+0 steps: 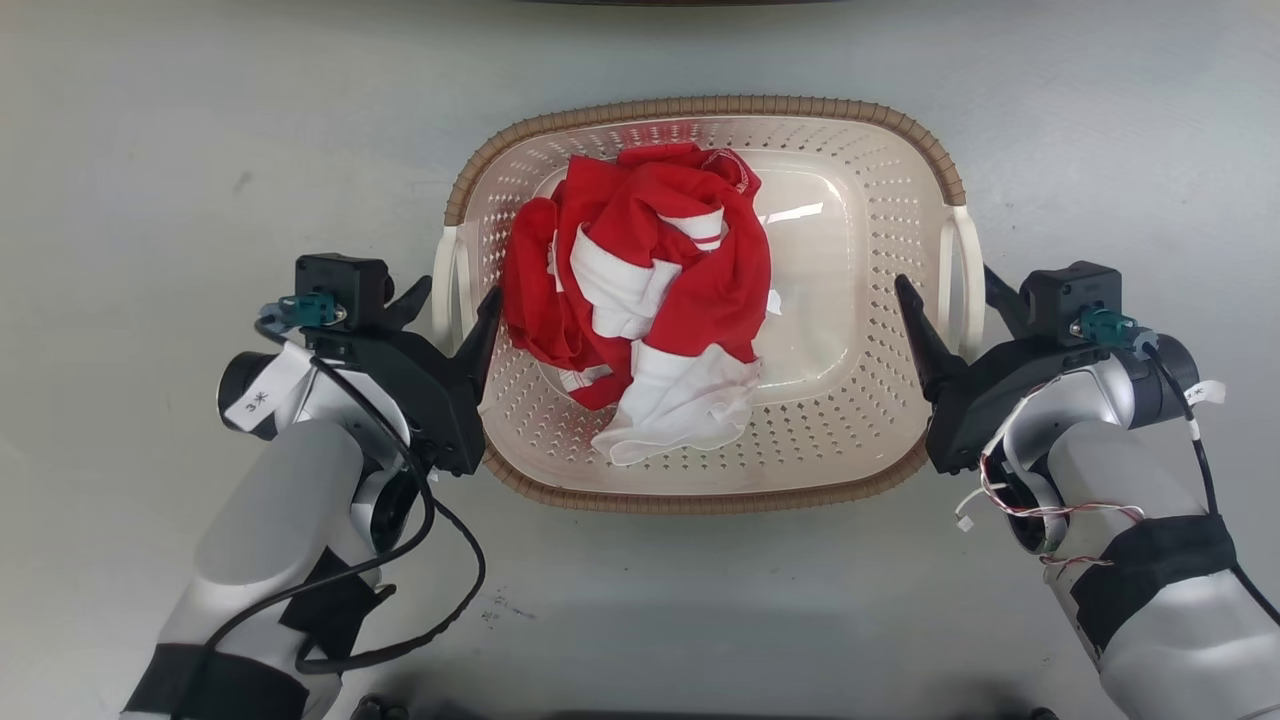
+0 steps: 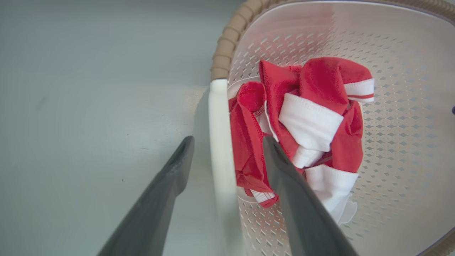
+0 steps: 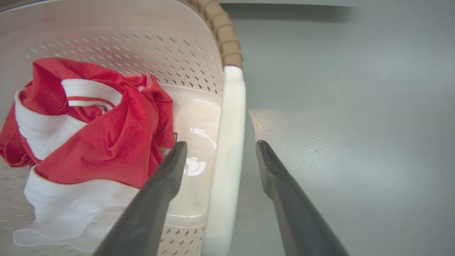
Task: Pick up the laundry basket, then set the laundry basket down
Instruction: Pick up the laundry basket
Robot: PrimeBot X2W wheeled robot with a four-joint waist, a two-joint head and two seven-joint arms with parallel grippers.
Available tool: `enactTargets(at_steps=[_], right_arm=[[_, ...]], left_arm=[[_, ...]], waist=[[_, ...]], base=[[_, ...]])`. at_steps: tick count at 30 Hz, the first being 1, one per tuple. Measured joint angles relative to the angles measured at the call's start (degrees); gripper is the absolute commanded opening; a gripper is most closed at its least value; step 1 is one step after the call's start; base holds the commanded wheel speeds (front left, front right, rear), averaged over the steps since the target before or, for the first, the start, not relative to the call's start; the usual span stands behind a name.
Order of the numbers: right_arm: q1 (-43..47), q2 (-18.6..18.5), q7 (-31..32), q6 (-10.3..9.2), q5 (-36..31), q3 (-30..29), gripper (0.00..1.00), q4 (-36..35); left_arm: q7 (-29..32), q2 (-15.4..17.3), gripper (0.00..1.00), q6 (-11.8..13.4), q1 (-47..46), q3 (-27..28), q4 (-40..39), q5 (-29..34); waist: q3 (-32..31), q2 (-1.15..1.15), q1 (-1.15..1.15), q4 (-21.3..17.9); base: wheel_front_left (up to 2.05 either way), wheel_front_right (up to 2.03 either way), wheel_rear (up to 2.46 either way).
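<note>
1. nearest the lens in the head view are the two pale arms: the left forearm (image 1: 270, 520) at lower left, with a black cable (image 1: 440, 590) looping beside it, and the right forearm (image 1: 1150, 580) at lower right.
2. just above them, the left end effector (image 1: 458, 297) has its fingers apart around the white left handle (image 1: 441, 275). in the left wrist view one finger is outside the handle and the other is inside, next to the cloth, with a gap on both sides.
3. the right end effector (image 1: 945, 282) mirrors it at centre right, fingers apart around the right handle (image 1: 966, 270). it isn't clamped either.
4. the laundry basket (image 1: 850, 420) sits in the middle of the frame on a grey surface (image 1: 200, 150), and it looks level.
5. inside, a crumpled red and white garment (image 1: 640, 300) lies left of centre. the right part of the basket floor is bare.
6. furthest up the frame is the brown rim (image 1: 700, 105).
7. judgement: this looks like the grasp before the lift, though the same pose would also fit a release after setting the basket down. if it is the grasp, both end effectors need to close on their handles together and rise evenly. the load sits slightly to the left, so the basket could tip.
</note>
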Motion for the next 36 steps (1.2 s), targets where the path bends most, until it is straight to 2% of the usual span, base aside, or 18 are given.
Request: enactTargets(at_steps=[4,5,6,7,24,36], right_arm=[[-0.40,0.84,0.52,0.58,0.04,0.25,1.00,2.47],[-0.57,0.98,0.69,0.78,0.11,0.29,0.94,2.85],[-0.87,1.09,0.93,1.09,0.18,0.31,0.45,3.23],[-1.24,1.21,0.92,1.20,0.31,0.33,0.00,3.52],[-3.88,1.86,0.38,2.59,1.32,0.25,0.00,8.17],[-4.65,3.46,0.08,3.34,2.90,0.81,0.00,13.01]], left_arm=[[0.43,-0.60,1.00,-0.07,-1.27,-0.79,3.13,-1.47],[0.44,-0.66,1.00,-0.07,-1.53,-1.00,3.76,-1.52],[0.52,-0.70,0.74,-0.07,-1.89,-1.24,4.34,-1.53],[0.53,-0.73,0.00,-0.07,-2.21,-1.32,4.71,-1.65],[-0.18,-1.42,0.00,0.01,-4.59,-4.04,8.58,-5.77],[0.02,-2.85,0.00,0.02,-5.53,-4.65,12.58,-9.45]], waist=[[0.35,0.00,-0.01,-0.05],[0.41,0.00,-0.01,-0.07],[0.46,0.00,-0.01,-0.08],[0.51,0.00,-0.01,-0.10],[0.72,-0.02,-0.01,0.08],[-2.67,-0.01,0.00,0.29]], base=[[0.00,0.00,0.00],[0.00,0.00,0.00],[0.00,0.00,0.00],[0.00,0.00,0.00],[0.00,0.00,0.00],[0.00,0.00,0.00]])
